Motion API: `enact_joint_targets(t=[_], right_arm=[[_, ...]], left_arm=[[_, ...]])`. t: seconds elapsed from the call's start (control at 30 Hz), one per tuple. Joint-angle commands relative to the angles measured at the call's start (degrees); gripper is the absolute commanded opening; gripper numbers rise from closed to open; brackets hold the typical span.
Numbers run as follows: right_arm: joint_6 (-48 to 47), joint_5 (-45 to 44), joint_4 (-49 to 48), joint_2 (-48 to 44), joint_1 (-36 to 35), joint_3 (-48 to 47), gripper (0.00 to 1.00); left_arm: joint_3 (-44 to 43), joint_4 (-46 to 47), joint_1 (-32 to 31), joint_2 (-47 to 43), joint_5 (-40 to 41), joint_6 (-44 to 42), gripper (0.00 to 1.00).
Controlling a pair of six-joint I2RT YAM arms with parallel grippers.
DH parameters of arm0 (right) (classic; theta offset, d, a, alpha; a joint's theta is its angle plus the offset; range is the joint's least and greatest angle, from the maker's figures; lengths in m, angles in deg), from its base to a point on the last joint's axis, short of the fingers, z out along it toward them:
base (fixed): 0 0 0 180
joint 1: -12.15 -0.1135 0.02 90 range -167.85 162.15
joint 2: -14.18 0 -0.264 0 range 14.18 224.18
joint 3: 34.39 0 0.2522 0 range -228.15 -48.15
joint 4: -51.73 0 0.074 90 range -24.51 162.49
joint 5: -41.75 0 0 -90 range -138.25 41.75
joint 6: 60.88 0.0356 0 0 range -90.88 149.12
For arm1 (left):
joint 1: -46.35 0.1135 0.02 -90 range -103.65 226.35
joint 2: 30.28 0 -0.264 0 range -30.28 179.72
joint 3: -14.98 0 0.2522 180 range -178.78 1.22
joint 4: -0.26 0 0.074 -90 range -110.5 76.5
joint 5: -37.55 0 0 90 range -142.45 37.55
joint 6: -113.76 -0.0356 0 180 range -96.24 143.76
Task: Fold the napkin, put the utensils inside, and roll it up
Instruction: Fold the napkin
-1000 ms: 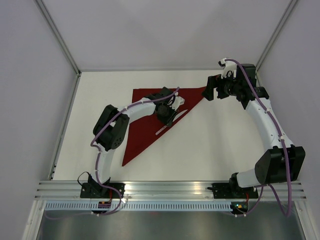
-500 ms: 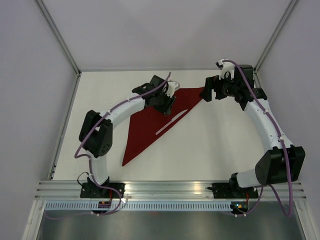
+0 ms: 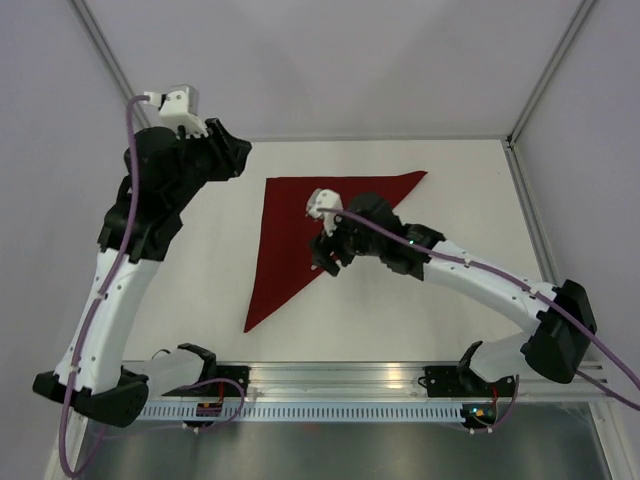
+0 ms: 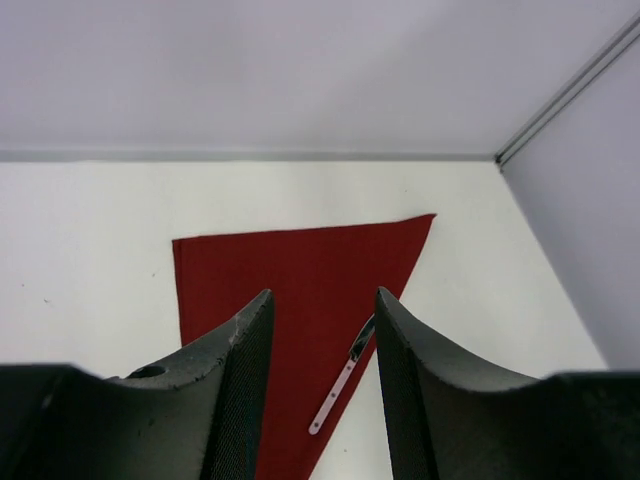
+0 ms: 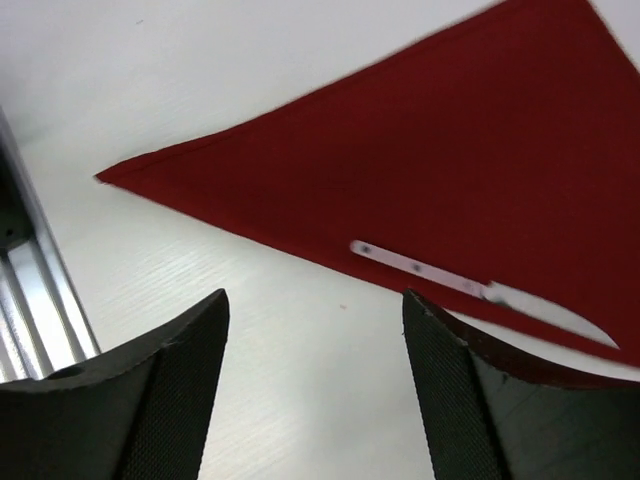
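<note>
Reaching across the white counter (image 3: 450, 200), the right end effector (image 5: 312, 305) sweeps well above the napkin (image 3: 290, 230) with its two fingers spread wide and nothing between them. The left end effector (image 4: 322, 305) hangs high at the far left of the counter. Its fingers are parted by a narrower gap and are also empty. From that height it looks down on the whole cloth, which probably keeps it clear of the right arm's work.

The napkin is a dark red triangle lying flat at the middle of the counter. One short edge runs along the far side and another runs down the left. The long edge is the triangle's main axis and slants from the far right corner to a sharp point near the left arm's base.

A silver knife (image 5: 430, 272) rests on the cloth just inside that long edge and parallel to it. Its riveted handle lies toward the near left point and its blade toward the far right corner. From above, the right arm hides it.

Lying along the long edge, the knife is likely where rolling would start. The right end effector is moving above that edge, seemingly ready to pinch the cloth.
</note>
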Motion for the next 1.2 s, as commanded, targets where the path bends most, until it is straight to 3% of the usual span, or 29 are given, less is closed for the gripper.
enact_joint_targets(t=[0.0, 0.17, 0.37, 1.17], right_arm=[[-3.39, -9.49, -5.57, 5.14, -10.35, 0.71, 0.74], [-6.21, -14.24, -9.96, 14.18, -22.48, -0.08, 0.7], [-10.69, -18.9, -15.59, 21.23, -30.66, -1.4, 0.65], [-19.92, -26.81, -35.45, 36.53, -38.5, -2.71, 0.61]], left_arm=[[-1.3, -5.18, -0.49, -3.55, 4.28, 5.09, 0.5], [-3.49, -7.82, -0.49, -8.48, 5.68, 5.09, 0.51], [-4.03, -9.76, -0.49, -11.02, 6.57, 4.65, 0.51], [-1.13, -12.4, -0.49, -15.78, 8.76, 2.63, 0.51]])
